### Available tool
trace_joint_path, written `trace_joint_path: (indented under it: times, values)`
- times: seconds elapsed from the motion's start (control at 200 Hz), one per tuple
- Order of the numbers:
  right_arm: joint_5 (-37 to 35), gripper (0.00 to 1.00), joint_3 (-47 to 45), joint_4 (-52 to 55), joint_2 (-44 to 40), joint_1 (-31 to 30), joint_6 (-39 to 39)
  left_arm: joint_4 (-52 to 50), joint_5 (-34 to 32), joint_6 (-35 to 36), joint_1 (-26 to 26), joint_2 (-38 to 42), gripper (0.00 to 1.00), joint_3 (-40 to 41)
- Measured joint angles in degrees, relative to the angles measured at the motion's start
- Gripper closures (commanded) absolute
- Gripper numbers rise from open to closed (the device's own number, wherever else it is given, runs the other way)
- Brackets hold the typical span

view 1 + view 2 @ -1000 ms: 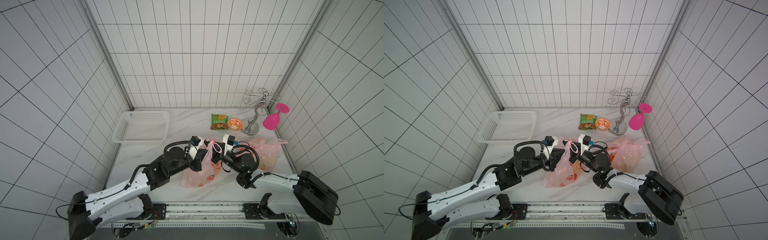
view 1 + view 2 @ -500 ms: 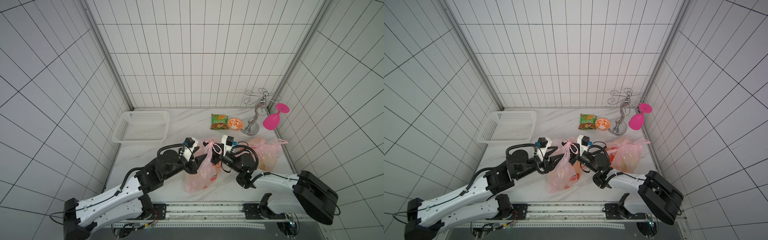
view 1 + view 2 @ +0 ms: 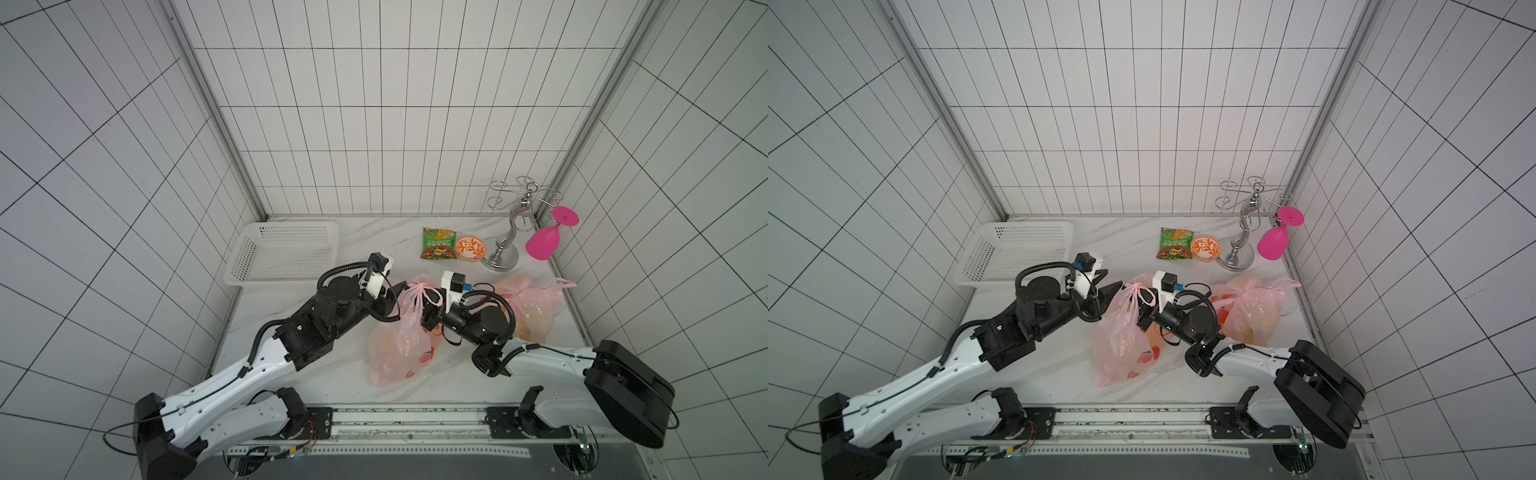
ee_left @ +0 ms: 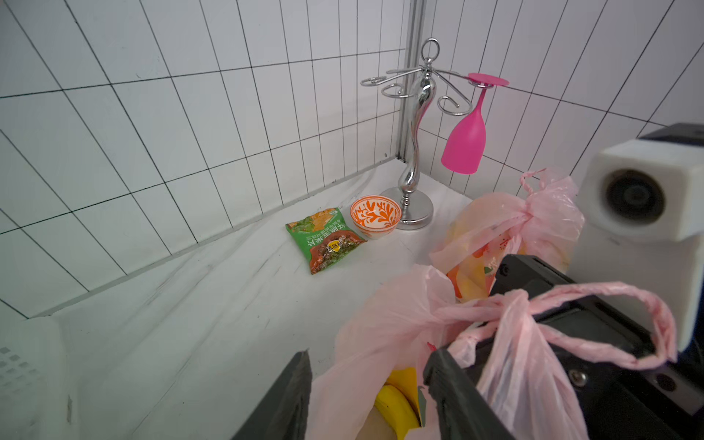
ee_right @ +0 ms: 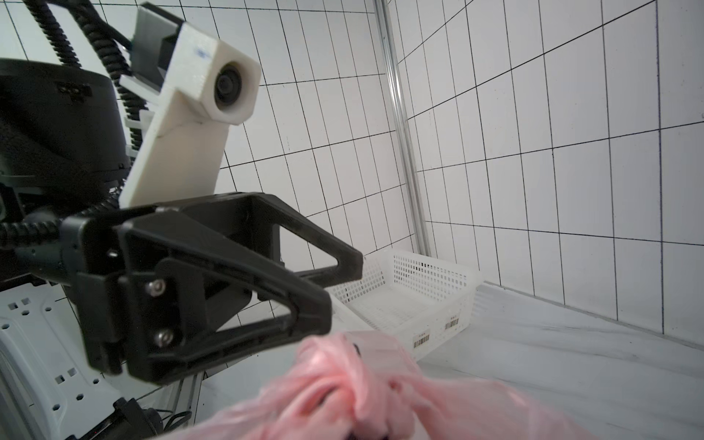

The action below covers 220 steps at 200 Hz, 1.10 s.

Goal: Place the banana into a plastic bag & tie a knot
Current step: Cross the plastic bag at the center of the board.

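We see the bag (image 3: 399,340) lying front-to-back on the table (image 3: 332,374), knot toward the back edge. Our right fingers (image 3: 429,321) pinch its handle; the left fingers (image 5: 310,310), clamped a second ago, now stand spread.

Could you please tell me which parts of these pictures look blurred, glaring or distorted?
In the right wrist view the pink plastic bag close to the lens is blurred, while the white perforated basket is sharp; in the left wrist view the chrome glass stand carries bright highlights; in both top views the wide lens splays the tiled walls outward under soft, even light.
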<state>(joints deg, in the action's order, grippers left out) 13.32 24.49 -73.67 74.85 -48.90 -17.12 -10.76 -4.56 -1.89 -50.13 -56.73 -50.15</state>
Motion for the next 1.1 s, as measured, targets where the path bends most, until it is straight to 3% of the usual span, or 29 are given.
trace_joint_path:
  times: [0.29, 0.68, 0.77, 0.94, 1.099]
  values:
    - [0.6, 1.0, 0.0, -0.2, 0.1, 0.0, 0.0, -0.2, 5.5, 2.5, -1.7, 1.0, 0.47, 0.7]
    - [1.7, 1.0, 0.1, -0.3, 0.5, 0.5, -0.2, -0.5, 6.0, 4.6, -1.8, -3.6, 0.53, -0.9]
    - [2.8, 1.0, 0.1, -0.3, 0.5, 0.5, 0.0, -0.9, 6.3, 4.6, -1.7, -3.7, 0.53, -0.9]
    - [4.5, 1.0, 0.1, -0.4, 0.5, 0.5, 0.3, -2.0, 6.4, 4.5, -1.5, -2.7, 0.43, -0.9]
    - [5.6, 1.0, 0.0, -0.3, 0.1, 0.4, 0.4, -2.3, 6.4, 3.5, -0.9, 0.5, 0.48, -0.6]
